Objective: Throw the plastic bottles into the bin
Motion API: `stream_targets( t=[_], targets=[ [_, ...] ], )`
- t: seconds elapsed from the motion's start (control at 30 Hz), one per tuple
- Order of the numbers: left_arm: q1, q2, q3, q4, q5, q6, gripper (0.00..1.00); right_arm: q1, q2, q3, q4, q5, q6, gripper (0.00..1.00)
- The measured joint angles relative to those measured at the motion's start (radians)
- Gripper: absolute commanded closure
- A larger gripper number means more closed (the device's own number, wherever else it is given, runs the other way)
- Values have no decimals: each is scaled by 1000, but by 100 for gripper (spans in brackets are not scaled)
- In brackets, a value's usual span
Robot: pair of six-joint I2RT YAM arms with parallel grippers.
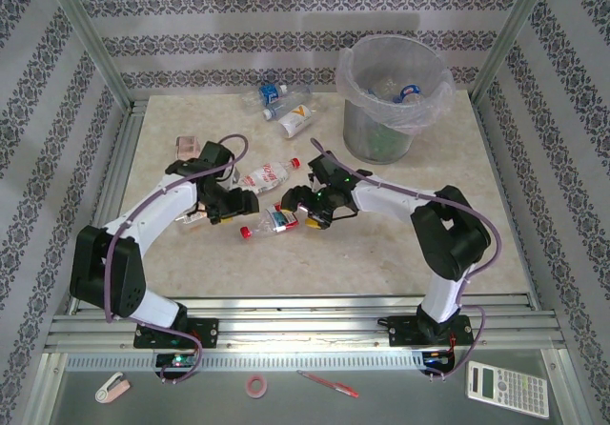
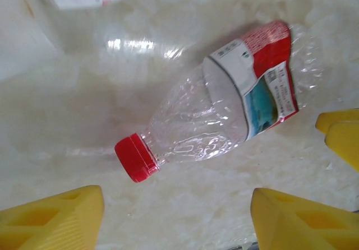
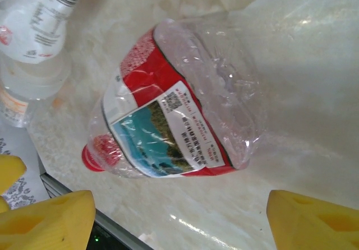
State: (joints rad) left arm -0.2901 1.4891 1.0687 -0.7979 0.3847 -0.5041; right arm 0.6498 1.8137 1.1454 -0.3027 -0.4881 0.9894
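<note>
- A crushed clear plastic bottle (image 1: 272,223) with a red cap and a red-and-white label lay on its side near the middle of the table, between the two arms.
- Its long axis ran roughly left to right in the top view. The cap pointed toward the left arm and the flattened base toward the right.
- The left gripper (image 1: 217,212) hovered just beside the cap end. In its wrist view the yellow fingers (image 2: 50,216) stood spread, with the bottle (image 2: 224,115) ahead of the gap and not between them.
- The right gripper (image 1: 307,208) hung over the base end, also spread and holding nothing. In its wrist view the label (image 3: 174,132) lay ahead of the gap.
- Both were about equally near. The right seemed better placed, since the round translucent grey bin (image 1: 376,139) with its clear bag liner stood at the far right, well apart from the bottle.
- A second clear bottle with a red cap (image 1: 262,176) lay just beyond, near enough to be nudged.
- More clear plastic bottles (image 1: 295,120) lay at the far edge, left of the bin.
- The pale, glossy marbled tabletop (image 1: 381,244) would probably let a light bottle slide.
- Patterned walls and metal frame posts closed in the workspace.
</note>
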Motion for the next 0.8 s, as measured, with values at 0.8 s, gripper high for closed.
stream_targets(
  t=[0.8],
  targets=[
    [-97,156,-118,182,50,-58,64,0,146,74,102,83,0,28]
  ],
)
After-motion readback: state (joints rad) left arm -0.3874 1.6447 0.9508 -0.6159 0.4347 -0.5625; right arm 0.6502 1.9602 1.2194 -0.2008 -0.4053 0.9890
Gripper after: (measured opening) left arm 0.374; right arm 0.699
